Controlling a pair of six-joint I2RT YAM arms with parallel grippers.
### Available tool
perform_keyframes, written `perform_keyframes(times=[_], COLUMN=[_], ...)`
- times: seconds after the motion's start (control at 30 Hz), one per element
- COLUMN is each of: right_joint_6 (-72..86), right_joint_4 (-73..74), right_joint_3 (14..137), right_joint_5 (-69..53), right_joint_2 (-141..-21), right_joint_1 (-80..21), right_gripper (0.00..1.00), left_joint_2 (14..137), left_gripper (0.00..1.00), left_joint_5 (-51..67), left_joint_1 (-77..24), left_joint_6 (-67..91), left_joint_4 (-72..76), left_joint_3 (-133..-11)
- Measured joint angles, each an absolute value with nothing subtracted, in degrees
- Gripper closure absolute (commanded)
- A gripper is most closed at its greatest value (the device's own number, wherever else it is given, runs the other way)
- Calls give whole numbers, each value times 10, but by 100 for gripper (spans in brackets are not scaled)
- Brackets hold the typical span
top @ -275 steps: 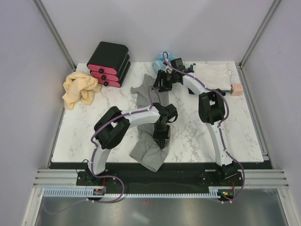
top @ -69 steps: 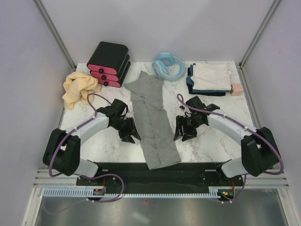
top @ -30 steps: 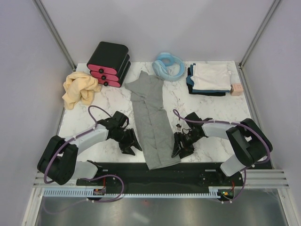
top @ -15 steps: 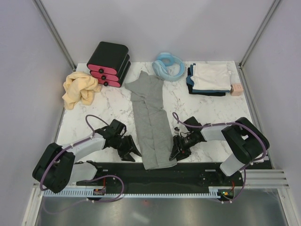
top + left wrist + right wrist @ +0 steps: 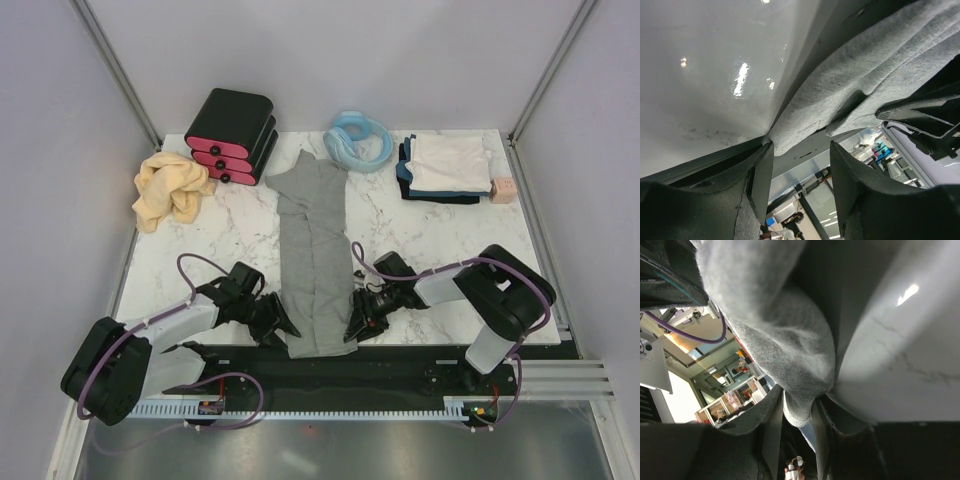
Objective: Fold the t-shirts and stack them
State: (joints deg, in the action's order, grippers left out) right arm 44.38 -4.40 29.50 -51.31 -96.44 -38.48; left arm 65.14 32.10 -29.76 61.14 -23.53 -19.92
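Note:
The heather-grey t-shirt (image 5: 315, 250) lies folded into a long strip from the back of the table to its near edge. My left gripper (image 5: 282, 326) is low at the strip's near left corner. In the left wrist view, the left gripper (image 5: 801, 150) is open, and the grey t-shirt's corner (image 5: 840, 95) lies just beyond its fingertips. My right gripper (image 5: 354, 322) is at the near right corner. In the right wrist view, the right gripper (image 5: 797, 410) is shut on a fold of the grey t-shirt (image 5: 775, 330). A tan-yellow t-shirt (image 5: 170, 190) lies crumpled at the left. Folded whitish and dark t-shirts (image 5: 447, 165) are stacked at the back right.
A black box with pink drawers (image 5: 232, 135) stands at the back left. A light-blue coiled hose (image 5: 358, 140) lies at the back centre. A small pink block (image 5: 503, 190) sits by the folded stack. The table's dark near edge (image 5: 400, 352) runs just in front of both grippers.
The right gripper slid down along the grey strip toward the table's near edge. The right jaws narrowed onto the shirt's near right corner. The left jaws opened.

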Motion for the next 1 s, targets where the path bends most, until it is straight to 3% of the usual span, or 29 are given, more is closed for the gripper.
perform_keyframes(times=[0.07, 0.17, 0.2, 0.23, 1.0], right_joint_6=[459, 479, 484, 494, 513], right_joint_4=[-61, -77, -80, -85, -36], right_joint_3=[295, 295, 295, 295, 367], right_joint_5=[-506, -500, -499, -496, -483], right_joint_2=[-966, -966, -966, -966, -912], right_joint_1=[-392, -397, -398, -398, -399], right_gripper=[74, 88, 99, 100, 100], left_joint_2=[651, 651, 651, 651, 653], left_gripper=[44, 44, 44, 44, 45], left_joint_5=[321, 319, 317, 316, 296], left_joint_1=[-298, -298, -298, -298, -298], left_joint_6=[612, 613, 613, 612, 606], left_joint_4=[-235, -237, -239, -242, -280], left_joint_3=[-199, -199, -199, -199, -213])
